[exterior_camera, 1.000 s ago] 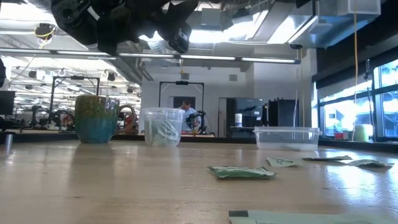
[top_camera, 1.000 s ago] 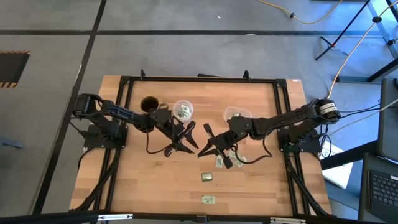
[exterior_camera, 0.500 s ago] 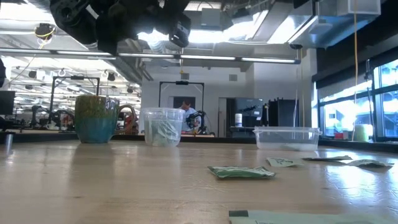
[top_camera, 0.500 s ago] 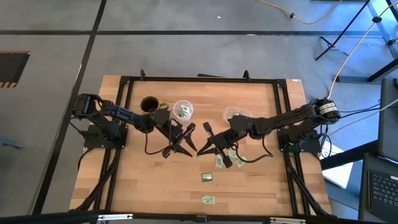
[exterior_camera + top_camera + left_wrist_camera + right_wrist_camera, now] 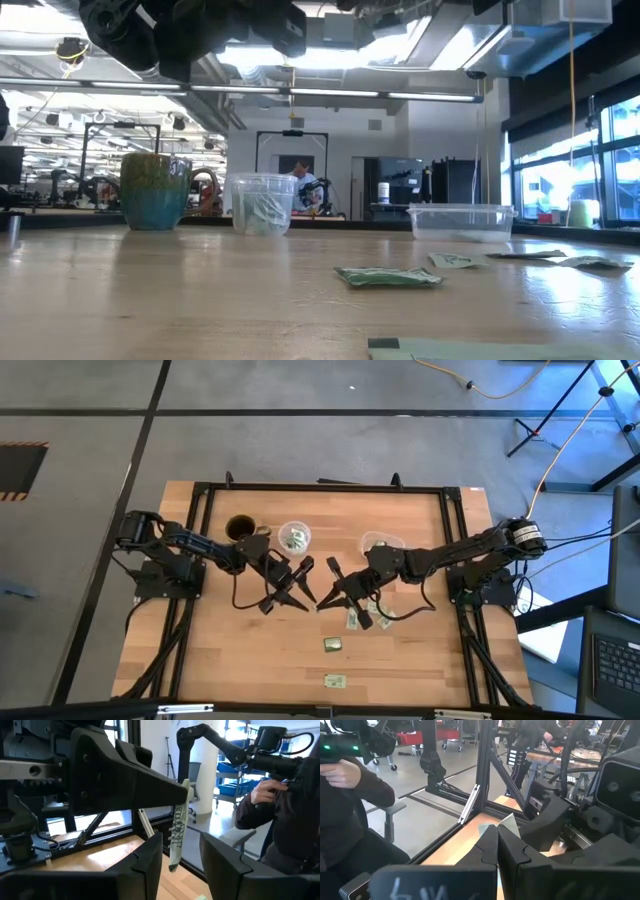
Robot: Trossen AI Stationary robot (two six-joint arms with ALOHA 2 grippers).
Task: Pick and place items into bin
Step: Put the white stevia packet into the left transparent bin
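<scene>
Above the table's middle, my right gripper (image 5: 497, 842) is shut on one green-and-white packet (image 5: 177, 825). My left gripper (image 5: 182, 862) is open and faces it. Its two fingers stand on either side of the packet's free end without touching. In the high view the two grippers meet near the middle. Other packets lie flat on the wood (image 5: 333, 644), (image 5: 335, 681), (image 5: 355, 620), and several sit in the clear cup (image 5: 294, 538). My right gripper pinches the packet by one end (image 5: 506, 826) between its two shut fingers. It comes from the table's right side, roughly level. The rest of the packet (image 5: 175, 845) sticks out past the fingertips, lifted clear of the table, between the left gripper's fingers.
A green-blue mug (image 5: 155, 190) stands left of the clear cup (image 5: 262, 203) near the far edge. A shallow clear tub (image 5: 460, 221) sits by the right arm. Loose packets (image 5: 388, 277) lie toward the near right. A person holding a controller shows beyond the table (image 5: 350, 785).
In the low view the dark gripper parts over the cup have risen a little toward the picture's top. The packets on the table have stayed where they were.
</scene>
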